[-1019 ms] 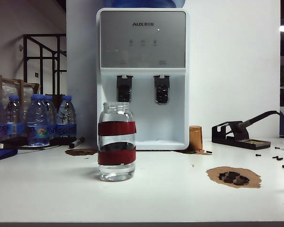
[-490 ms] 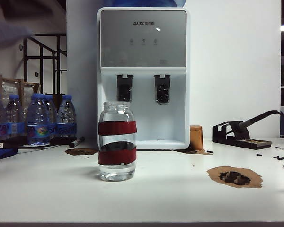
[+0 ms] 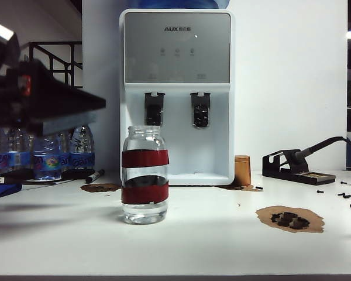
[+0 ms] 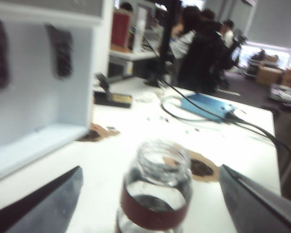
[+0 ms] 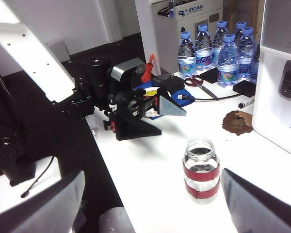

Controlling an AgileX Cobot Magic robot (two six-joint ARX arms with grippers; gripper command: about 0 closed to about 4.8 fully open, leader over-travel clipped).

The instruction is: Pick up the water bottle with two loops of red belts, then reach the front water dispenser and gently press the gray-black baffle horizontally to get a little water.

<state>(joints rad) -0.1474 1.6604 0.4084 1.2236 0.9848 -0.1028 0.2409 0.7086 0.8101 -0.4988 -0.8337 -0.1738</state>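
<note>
bottle: the clear wide-mouthed glass water bottle with two dark-red bands (image 3: 144, 175) stands upright and lidless on the white table (image 3: 210, 246), in front of the dispenser's left side, well back from the near table edge.
dispenser: the tall white aux water dispenser with a gray front panel (image 3: 176, 93) stands behind the bottle; its gray-black baffle (image 3: 154, 109), the left paddle, sits above the bottle's mouth.
left gripper: left gripper (image 4: 150, 204) has its jaws spread wide, holding nothing, the bottle between and beyond them.
right gripper: right gripper (image 5: 153, 204) hangs over the table, jaws wide apart, holding nothing, the bottle ahead of it.
open room: bare table lies all around the bottle.
nearby things: blue-capped plastic bottles (image 3: 44, 155) cluster far left; a brown cup (image 3: 241, 170) stands right of the dispenser; a black soldering stand (image 3: 292, 167) and small black screws (image 3: 345, 196) lie far right.
</note>
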